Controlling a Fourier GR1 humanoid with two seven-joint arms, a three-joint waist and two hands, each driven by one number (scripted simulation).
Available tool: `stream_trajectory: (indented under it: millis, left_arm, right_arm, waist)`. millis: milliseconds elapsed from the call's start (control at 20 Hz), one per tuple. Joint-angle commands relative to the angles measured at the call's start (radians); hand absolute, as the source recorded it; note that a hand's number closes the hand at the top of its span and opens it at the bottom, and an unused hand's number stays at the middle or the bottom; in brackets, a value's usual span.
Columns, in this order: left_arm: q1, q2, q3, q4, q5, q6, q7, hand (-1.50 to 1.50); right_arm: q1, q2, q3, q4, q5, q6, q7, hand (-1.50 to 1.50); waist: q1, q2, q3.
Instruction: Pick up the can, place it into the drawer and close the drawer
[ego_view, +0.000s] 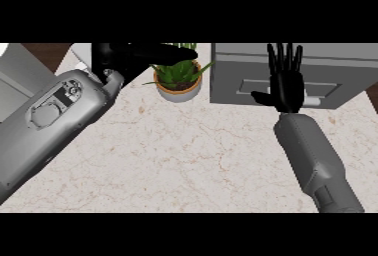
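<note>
No can shows anywhere in the head view. A grey drawer unit (332, 70) stands at the back right, its drawer front (236, 75) looking flush with the body and a pale handle (316, 100) low on it. My right hand (288, 87) is open, fingers straight and pointing away from me, right in front of that drawer front and covering its middle. My left hand (129, 55) is a dark shape at the back left, beside the plant. Whether it holds anything is hidden.
A potted green plant (178, 80) in a pale pot stands at the back centre, between the two hands. My large grey left forearm (52, 120) crosses the left side. The marble counter (184, 155) spreads across the middle and front.
</note>
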Motion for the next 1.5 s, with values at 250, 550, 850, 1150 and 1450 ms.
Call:
stream_trajectory:
  millis: [250,550,850,1150,1450]
  left_arm:
    - [0.118,0.020,0.000,-0.111,-0.022,-0.008,-0.010,-1.50]
    - [0.153,0.059,0.022,-0.147,-0.043,-0.024,-0.018,-1.50]
    - [0.209,0.061,0.028,-0.181,-0.055,-0.035,-0.048,-1.50]
    - [0.219,0.066,0.042,-0.200,-0.050,-0.042,-0.027,-1.50]
    - [0.288,0.045,0.045,-0.198,-0.064,-0.029,-0.081,-1.50]
  right_arm:
    - [-0.266,-0.069,-0.043,0.229,0.021,0.064,0.045,-1.50]
    - [-0.348,-0.094,-0.080,0.306,-0.010,0.075,0.008,-1.50]
    - [-0.390,-0.063,-0.102,0.342,-0.032,0.089,-0.023,-1.50]
    - [-0.369,0.009,-0.235,0.293,-0.201,0.077,-0.174,-1.50]
    - [-0.418,-0.009,-0.352,0.277,-0.338,0.194,-0.294,-1.50]
  waist:
    - [0.036,0.029,0.002]
    - [0.042,0.036,0.003]
    - [0.047,0.041,0.003]
    - [0.028,0.033,0.006]
    - [0.025,0.037,0.004]
